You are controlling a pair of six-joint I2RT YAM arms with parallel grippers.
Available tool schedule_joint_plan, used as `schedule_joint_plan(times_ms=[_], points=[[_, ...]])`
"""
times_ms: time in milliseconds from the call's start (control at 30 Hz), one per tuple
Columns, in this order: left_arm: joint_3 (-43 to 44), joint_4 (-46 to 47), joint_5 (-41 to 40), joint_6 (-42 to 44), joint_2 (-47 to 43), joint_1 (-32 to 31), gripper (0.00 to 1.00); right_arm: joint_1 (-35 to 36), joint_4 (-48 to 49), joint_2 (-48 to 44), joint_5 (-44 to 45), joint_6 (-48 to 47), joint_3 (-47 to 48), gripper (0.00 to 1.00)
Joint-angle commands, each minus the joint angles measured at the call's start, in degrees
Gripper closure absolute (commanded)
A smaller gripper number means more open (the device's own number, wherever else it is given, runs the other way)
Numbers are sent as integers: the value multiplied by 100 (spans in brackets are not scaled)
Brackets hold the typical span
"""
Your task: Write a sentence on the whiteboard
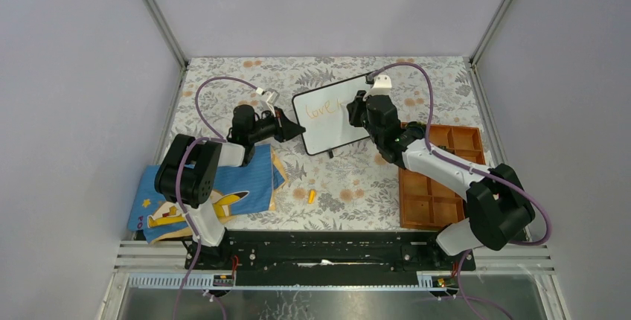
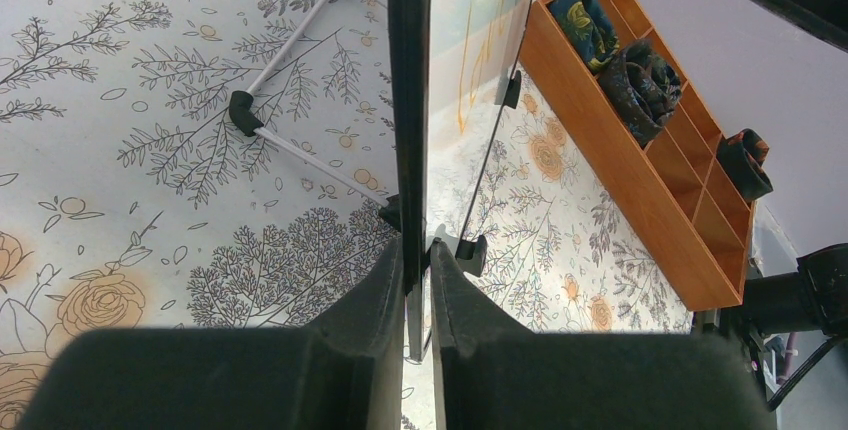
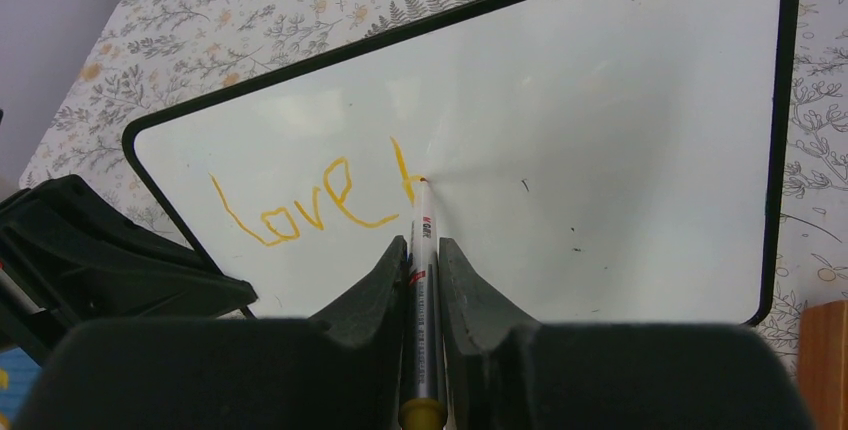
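The whiteboard [image 1: 332,114] stands tilted on the floral table, white with a thin black frame; it also shows in the right wrist view [image 3: 600,120] and edge-on in the left wrist view [image 2: 408,100]. The sentence [image 3: 315,200] in orange reads "love" plus the start of one more letter. My left gripper [image 2: 420,250] is shut on the whiteboard's left edge. My right gripper [image 3: 424,242] is shut on a marker [image 3: 422,290] with a silver barrel and orange end. The marker's tip touches the board at the new letter. In the top view the right gripper [image 1: 364,108] is at the board's face.
An orange marker cap [image 1: 312,196] lies on the table in front. A blue cartoon-printed cloth [image 1: 216,193] lies at the left. A wooden compartment tray [image 1: 439,178] stands at the right, holding dark fabric items [image 2: 640,70]. The board's wire stand [image 2: 290,80] rests behind it.
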Motion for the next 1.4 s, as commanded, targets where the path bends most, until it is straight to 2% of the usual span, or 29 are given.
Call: schedule_joint_plan(times_ms=[0,433,800,1367], points=[[-15,-415,-193,302,1,-43,100,-88,105,-174,179,-36,-67,100],[-21,-419,-198,302,1,-47,100,-88,88,-270,106,-2,-284,100],[-23,-418,-191,302,-5,-60,100,-88,492,-797,105,-45,-494,100],[-23,-490,-228,363,-48,-87,100,-92,519,-431,-33,-6,-259,100]])
